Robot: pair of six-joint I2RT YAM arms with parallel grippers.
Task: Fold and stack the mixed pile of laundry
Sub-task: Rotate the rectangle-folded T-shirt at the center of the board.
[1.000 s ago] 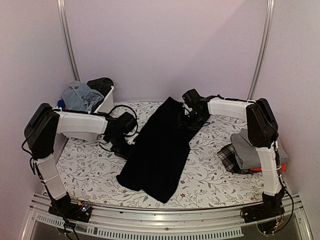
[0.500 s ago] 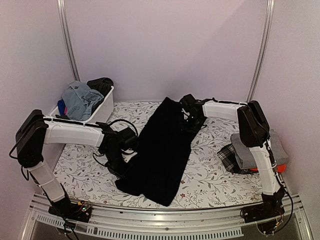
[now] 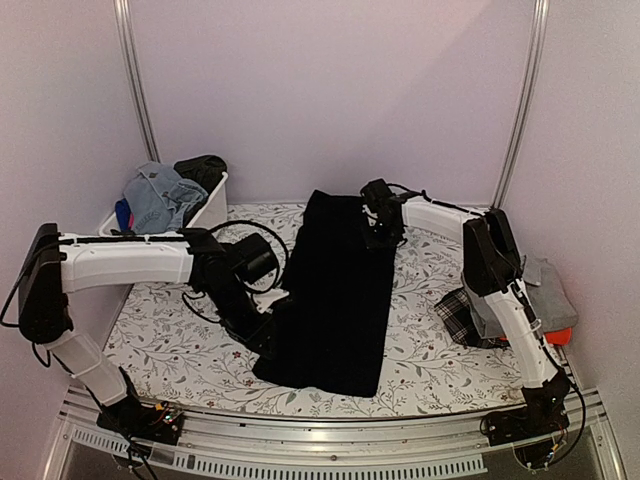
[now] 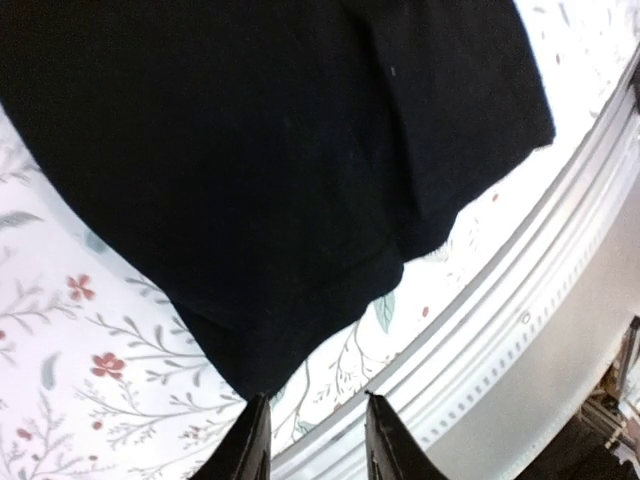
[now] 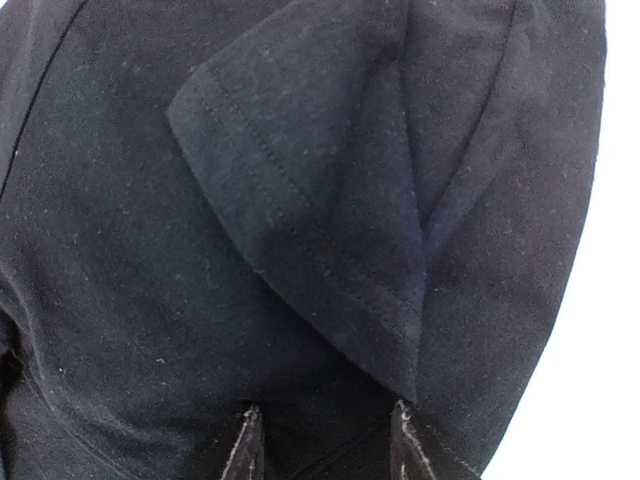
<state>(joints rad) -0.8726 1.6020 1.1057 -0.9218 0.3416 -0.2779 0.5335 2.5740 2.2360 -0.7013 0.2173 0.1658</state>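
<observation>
Black garment [image 3: 335, 290] spread lengthwise, floral table [image 3: 170, 345] beneath

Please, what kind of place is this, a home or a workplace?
Probably a robot test cell, not a home: a left arm and right arm bolted to a metal rail, bare walls, and a black garment spread on a flower-patterned table near a white tub of clothes.

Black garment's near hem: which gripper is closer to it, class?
Left. The left gripper sits just off the hem's left corner; the right gripper is over the garment's far end, above a sleeve.
</observation>
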